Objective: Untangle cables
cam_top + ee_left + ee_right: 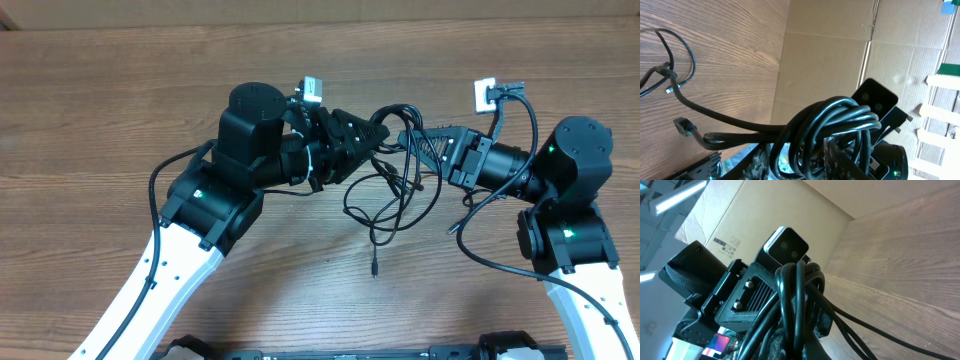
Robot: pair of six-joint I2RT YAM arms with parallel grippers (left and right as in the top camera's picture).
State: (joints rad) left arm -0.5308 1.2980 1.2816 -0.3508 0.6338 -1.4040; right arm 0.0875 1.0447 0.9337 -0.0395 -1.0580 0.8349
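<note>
Looking down from overhead, I have the left gripper (372, 138) and the right gripper (412, 140) pointed at each other above the middle of the table (120, 90), their tips near one another with the cables (390, 195) bunched between them. The left gripper is closing around a thick coil of several black loops. In the left wrist view that coil fills the lower middle of the picture, sitting between the fingers (840, 160). The right gripper is shut, with at most a thin strand in it. In its wrist view a handful of strands rise straight up by its fingers and fold over just in front of the other arm's camera housing (786, 242). Below the two grippers the rest of the cords hang above the wood in loose overlapping loops, crossing each other more than once. One strand trails toward me and ends in a small plug (374, 270) hanging above the table, apart from the tangle. From the left wrist I can see two more strands running out of the coil above the table, one ending in a dark connector (682, 125) hanging above the wood. A cardboard wall (825, 50) stands behind the table.
</note>
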